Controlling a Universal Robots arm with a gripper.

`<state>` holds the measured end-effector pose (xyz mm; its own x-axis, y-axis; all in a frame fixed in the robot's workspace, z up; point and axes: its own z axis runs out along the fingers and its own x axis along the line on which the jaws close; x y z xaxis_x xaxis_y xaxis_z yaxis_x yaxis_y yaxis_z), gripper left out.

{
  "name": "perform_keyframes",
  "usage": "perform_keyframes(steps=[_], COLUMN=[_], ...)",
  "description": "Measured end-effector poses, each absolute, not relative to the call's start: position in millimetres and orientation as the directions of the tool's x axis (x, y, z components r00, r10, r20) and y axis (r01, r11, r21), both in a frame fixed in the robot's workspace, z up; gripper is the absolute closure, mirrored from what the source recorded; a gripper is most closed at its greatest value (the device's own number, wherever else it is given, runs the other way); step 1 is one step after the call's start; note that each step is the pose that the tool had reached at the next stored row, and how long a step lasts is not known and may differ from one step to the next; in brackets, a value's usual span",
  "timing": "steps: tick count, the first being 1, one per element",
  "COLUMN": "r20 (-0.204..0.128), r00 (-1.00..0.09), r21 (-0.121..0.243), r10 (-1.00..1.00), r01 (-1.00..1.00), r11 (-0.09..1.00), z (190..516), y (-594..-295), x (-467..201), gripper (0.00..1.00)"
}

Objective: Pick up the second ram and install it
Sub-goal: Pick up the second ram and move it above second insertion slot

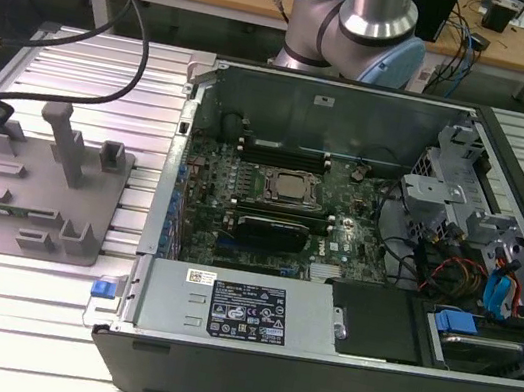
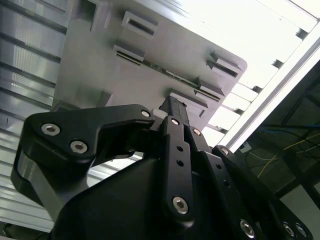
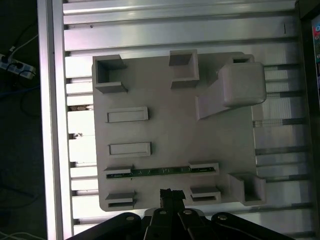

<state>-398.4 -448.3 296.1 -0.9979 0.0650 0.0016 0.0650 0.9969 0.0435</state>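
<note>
My gripper (image 3: pixel 170 193) is squeezed closed. Its two fingers meet at the tips and there is nothing between them. It hangs over one edge of a single grey tray (image 3: pixel 165 132), with the tips lined up between two small brackets at that edge.

Just beyond the tips is the one ram (image 3: pixel 162 171) I can see here, a thin green stick standing on its long edge on the tray. Each of its ends is tucked into a bracket, so two hold it. I am near it but not touching it.

Further along the tray sit two flat rectangular pads (image 3: pixel 129 148), then one tall post (image 3: pixel 240 87).

The tray rests on the ribbed metal table (image 1: pixel 81 73). Well apart from me, toward the exterior view's right, stands one open computer case (image 1: pixel 328 111). Its board shows one square processor socket (image 1: pixel 289 187) and one black card (image 1: pixel 276 229) just beside it.
</note>
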Motion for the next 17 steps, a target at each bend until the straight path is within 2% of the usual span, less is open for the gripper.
perform_keyframes(steps=[5,8,17], r20=[0.001,0.002,0.005], r00=[-1.000,-0.988,-0.913], r21=[0.042,0.038,0.028], r10=[0.011,-0.153,-0.408], r01=[0.011,-0.153,-0.408], r11=[0.999,0.988,0.913], z=[295.8,295.6,294.7], y=[-448.3,-448.3,-448.3], x=[-398.4,-398.4,-398.4], gripper=[0.92,0.92,0.92])
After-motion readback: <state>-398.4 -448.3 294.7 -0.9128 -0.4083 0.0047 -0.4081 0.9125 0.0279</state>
